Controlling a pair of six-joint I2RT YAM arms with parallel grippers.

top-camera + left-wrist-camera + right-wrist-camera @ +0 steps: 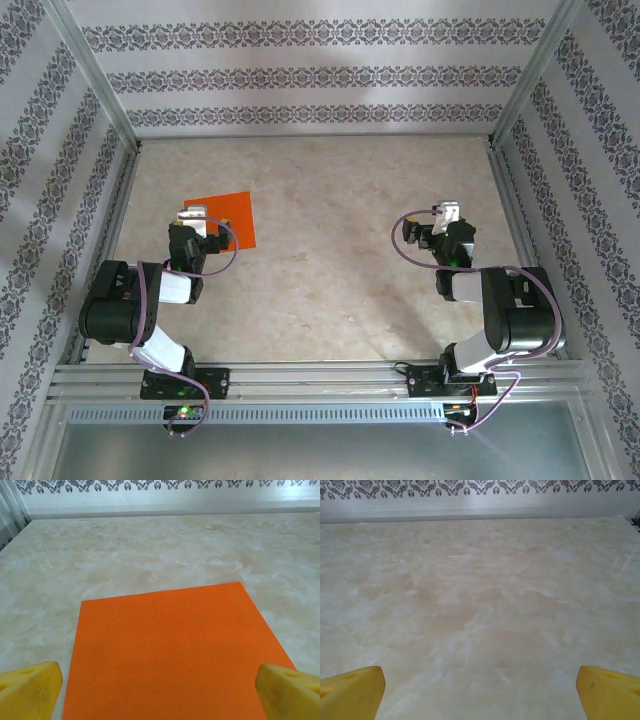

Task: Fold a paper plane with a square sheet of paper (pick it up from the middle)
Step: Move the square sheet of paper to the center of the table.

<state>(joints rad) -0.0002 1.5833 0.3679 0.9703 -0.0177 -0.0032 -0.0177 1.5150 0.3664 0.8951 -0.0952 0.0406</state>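
Square sheet of paper (232, 214) lies flat, slightly askew on the table (330, 285).

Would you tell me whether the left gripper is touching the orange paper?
Cannot tell. In the left wrist view the left gripper stands open astride the orange paper; its height above is unclear.

Thin bright orange-red square sheet of paper (232, 215) (170, 650), plain, unmarked and unfolded, lies flat on the beige marbled tabletop (340, 220), in its left half, turned slightly askew to the table's edges.
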